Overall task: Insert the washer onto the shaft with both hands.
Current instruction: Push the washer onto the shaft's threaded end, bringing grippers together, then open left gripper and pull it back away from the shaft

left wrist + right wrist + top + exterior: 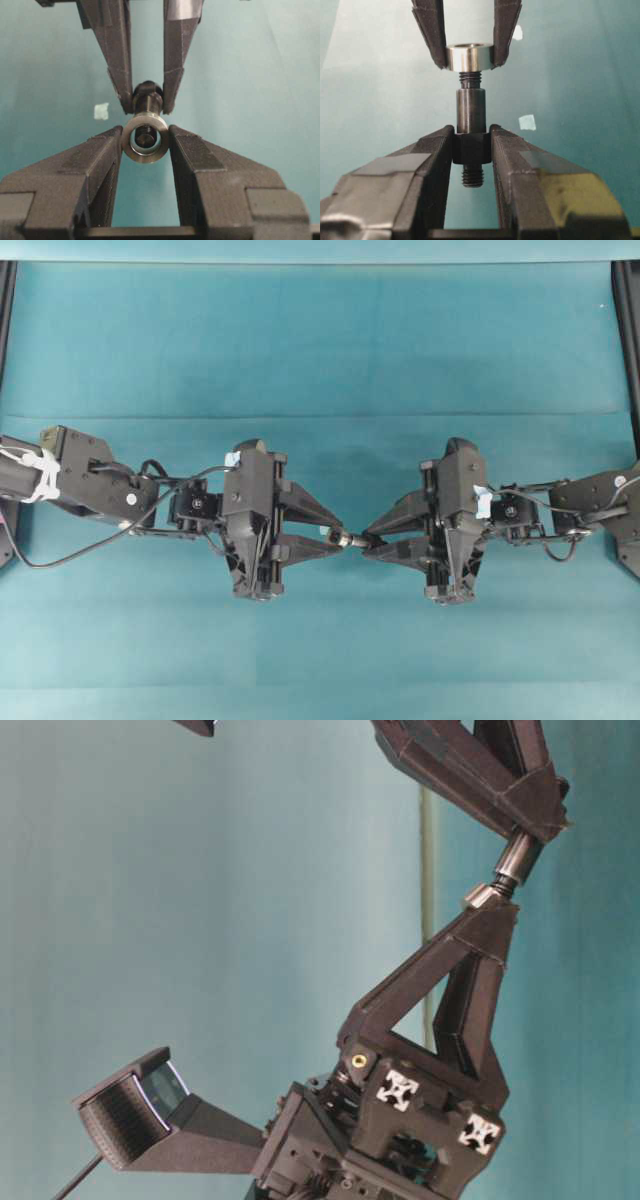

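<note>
The washer (144, 158), a shiny metal ring, is pinched between the fingertips of my left gripper (145, 135), which is shut on it. My right gripper (471, 134) is shut on the dark hex collar of the shaft (471, 107). The two grippers meet tip to tip in mid-air over the middle of the table, left gripper (338, 537) and right gripper (370, 540). The shaft's narrow threaded end (470, 76) points at the washer (469, 57) and just reaches its hole. Through the ring, the left wrist view shows that thread tip centred in the hole.
Teal cloth (320, 340) covers the table. Small pale tape scraps (101, 111) (527, 122) lie on it below the grippers. Black frame rails (628, 340) run along the table's left and right edges.
</note>
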### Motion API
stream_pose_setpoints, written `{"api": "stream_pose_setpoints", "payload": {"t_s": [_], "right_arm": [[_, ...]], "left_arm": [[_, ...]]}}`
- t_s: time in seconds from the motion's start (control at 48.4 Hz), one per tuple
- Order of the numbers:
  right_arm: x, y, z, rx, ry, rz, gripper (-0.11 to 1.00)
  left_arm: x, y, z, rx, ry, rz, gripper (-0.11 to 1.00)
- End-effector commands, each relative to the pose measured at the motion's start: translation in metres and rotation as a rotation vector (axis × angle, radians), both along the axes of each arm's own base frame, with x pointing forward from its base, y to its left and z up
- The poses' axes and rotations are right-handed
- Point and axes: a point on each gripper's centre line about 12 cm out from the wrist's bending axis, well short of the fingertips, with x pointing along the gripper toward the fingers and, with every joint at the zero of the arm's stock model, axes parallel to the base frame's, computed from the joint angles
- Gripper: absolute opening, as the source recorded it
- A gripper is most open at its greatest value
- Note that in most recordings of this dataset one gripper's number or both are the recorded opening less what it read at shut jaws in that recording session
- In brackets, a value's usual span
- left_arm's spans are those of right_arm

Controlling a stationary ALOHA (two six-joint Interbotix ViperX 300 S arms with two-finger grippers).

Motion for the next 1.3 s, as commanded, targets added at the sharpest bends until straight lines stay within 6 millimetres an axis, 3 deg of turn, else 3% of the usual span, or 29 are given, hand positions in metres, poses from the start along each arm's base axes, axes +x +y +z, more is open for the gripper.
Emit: {"api": "stream_pose_setpoints", "payload": {"t_s": [0.0, 0.744, 1.281], "right_arm": [[0.007, 0.000, 0.008, 0.008, -0.035, -0.005, 0.00], [0.016, 0.001, 0.011, 0.002, -0.049, 0.001, 0.00], [0.021, 0.002, 0.013, 0.001, -0.060, 0.003, 0.00]], "left_arm": [[0.006, -0.002, 0.008, -0.004, -0.034, -0.004, 0.37], [0.015, -0.009, 0.004, -0.002, -0.012, -0.019, 0.37], [0.024, -0.010, 0.016, 0.000, 0.015, -0.017, 0.37]]}}
